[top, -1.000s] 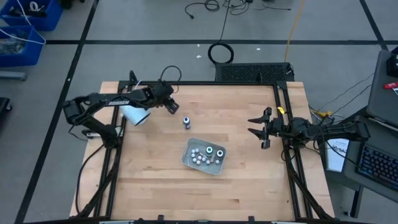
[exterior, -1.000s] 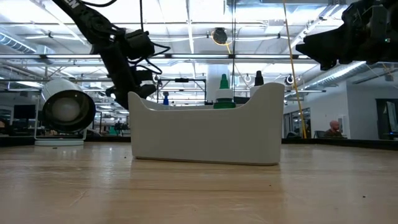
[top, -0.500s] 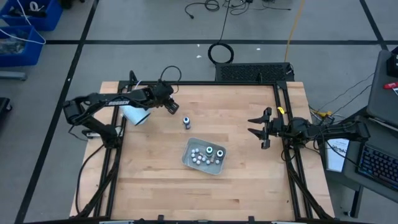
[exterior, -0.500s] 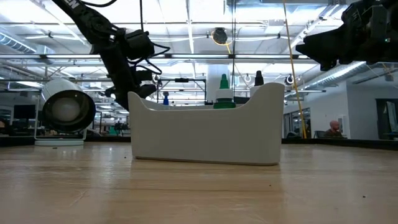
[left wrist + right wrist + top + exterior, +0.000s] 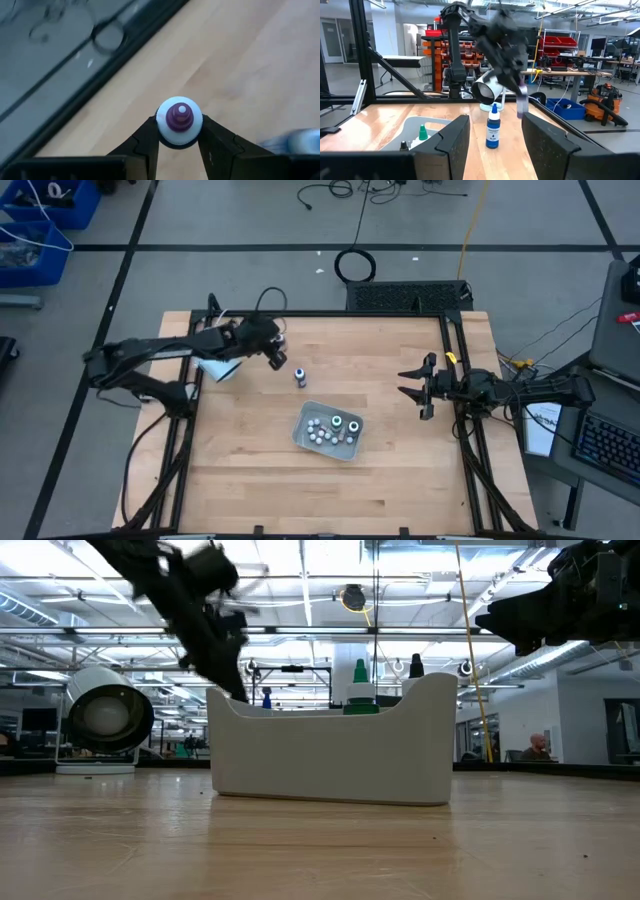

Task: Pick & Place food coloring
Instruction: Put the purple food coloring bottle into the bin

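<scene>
My left gripper (image 5: 179, 131) is shut on one food coloring bottle (image 5: 179, 119), which shows a white collar and a purple tip, above the table's far left part (image 5: 279, 360). A blue food coloring bottle (image 5: 299, 376) stands upright on its base on the wood just beside it. Two more bottles, one green-tipped (image 5: 422, 132) and one dark (image 5: 403, 145), stand in the white tray (image 5: 303, 436) at the table's middle. My right gripper (image 5: 412, 387) waits open at the table's right edge, holding nothing. My left gripper pinches the bottle between its two fingers (image 5: 148, 134), one on each side, just below the white collar (image 5: 161, 129). The fingers slant down from the table's left side. The bottle is lifted clear of the wood (image 5: 521, 106), its tip toward the wrist camera.
A large white cup (image 5: 218, 366) lies on its side at the far left, close under the left arm. Small white balls (image 5: 316, 430) lie in the tray beside the bottles. Black frame rails (image 5: 452, 350) run along the table's edges.
My left gripper has risen from beside the cup, fast enough to blur in the low view, and the arm behind it has drawn back toward the table's left edge. The blue bottle and the tray have stayed where they were.
</scene>
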Robot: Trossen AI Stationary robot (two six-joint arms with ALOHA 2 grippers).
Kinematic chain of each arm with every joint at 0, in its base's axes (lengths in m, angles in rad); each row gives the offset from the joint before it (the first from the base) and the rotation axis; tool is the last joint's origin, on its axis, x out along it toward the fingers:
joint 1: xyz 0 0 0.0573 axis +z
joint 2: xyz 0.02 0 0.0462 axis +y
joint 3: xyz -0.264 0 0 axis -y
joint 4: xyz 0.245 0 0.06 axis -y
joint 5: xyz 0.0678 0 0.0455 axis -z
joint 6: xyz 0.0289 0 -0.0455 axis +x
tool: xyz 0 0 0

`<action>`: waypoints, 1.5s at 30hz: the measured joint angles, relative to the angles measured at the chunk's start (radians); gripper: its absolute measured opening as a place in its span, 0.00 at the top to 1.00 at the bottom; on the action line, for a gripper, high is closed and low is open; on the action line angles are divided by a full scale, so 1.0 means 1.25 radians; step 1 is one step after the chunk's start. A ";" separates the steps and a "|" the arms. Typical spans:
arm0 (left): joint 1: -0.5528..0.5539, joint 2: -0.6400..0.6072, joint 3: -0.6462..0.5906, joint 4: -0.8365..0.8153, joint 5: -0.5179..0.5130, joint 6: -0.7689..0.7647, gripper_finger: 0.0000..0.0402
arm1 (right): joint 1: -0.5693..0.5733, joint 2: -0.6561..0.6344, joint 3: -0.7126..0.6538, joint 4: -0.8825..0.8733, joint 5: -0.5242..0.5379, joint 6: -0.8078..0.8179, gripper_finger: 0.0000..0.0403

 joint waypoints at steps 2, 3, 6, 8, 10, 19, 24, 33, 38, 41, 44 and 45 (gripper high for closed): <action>-0.040 -0.063 0.000 -0.004 0.001 -0.006 0.71 | 0.000 0.000 0.000 0.001 0.000 0.000 0.58; -0.064 -0.096 0.000 -0.011 0.003 -0.018 0.71 | 0.000 0.000 0.000 0.002 0.000 0.000 0.58; -0.148 -0.178 0.001 -0.014 0.051 -0.060 0.71 | 0.000 0.000 0.000 0.002 0.000 0.000 0.58; -0.220 -0.215 0.002 -0.013 0.071 -0.072 0.71 | 0.000 0.000 0.000 0.002 0.000 0.000 0.58; -0.298 -0.231 0.003 -0.013 0.062 -0.073 0.71 | 0.000 0.000 0.000 0.002 0.000 0.000 0.58; -0.539 -0.066 0.172 -0.077 -0.026 -0.048 0.71 | 0.000 0.000 0.000 0.010 0.000 0.010 0.58; -0.549 0.086 0.281 -0.141 -0.025 -0.010 0.71 | 0.000 0.000 0.000 0.012 0.000 0.011 0.58; -0.498 0.209 0.316 -0.137 -0.006 -0.023 0.71 | 0.000 0.000 0.000 0.010 -0.003 0.016 0.58; -0.477 0.234 0.316 -0.134 0.006 -0.027 0.71 | 0.000 0.000 0.000 0.009 -0.003 0.016 0.58; -0.467 0.251 0.316 -0.130 0.011 -0.027 0.71 | 0.000 0.000 0.000 0.009 -0.003 0.016 0.58; -0.459 0.270 0.316 -0.131 0.044 -0.029 0.71 | 0.000 0.000 0.000 0.009 -0.003 0.016 0.58; -0.457 0.277 0.316 -0.120 0.051 -0.029 0.71 | 0.000 0.000 0.000 0.009 -0.003 0.016 0.58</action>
